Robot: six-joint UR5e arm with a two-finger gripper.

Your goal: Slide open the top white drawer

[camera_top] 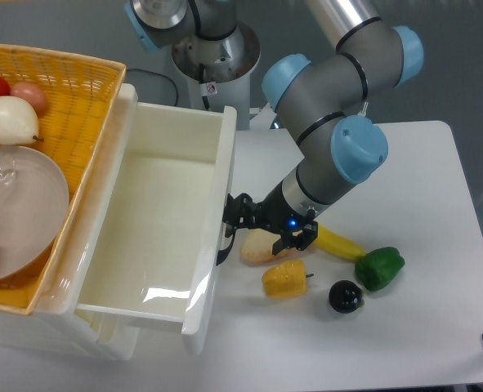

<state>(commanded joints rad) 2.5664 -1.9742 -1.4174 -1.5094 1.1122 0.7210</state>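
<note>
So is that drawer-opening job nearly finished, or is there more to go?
Mostly done, it seems: the top white drawer stands far out of its cabinet, its bare white inside open to view. In hand: the tool sits right at the black handle on the drawer's front; whether it grips the handle is hard to tell. Left: perhaps a last bit of pull, then backing away toward the vegetables' side of the table.
</note>
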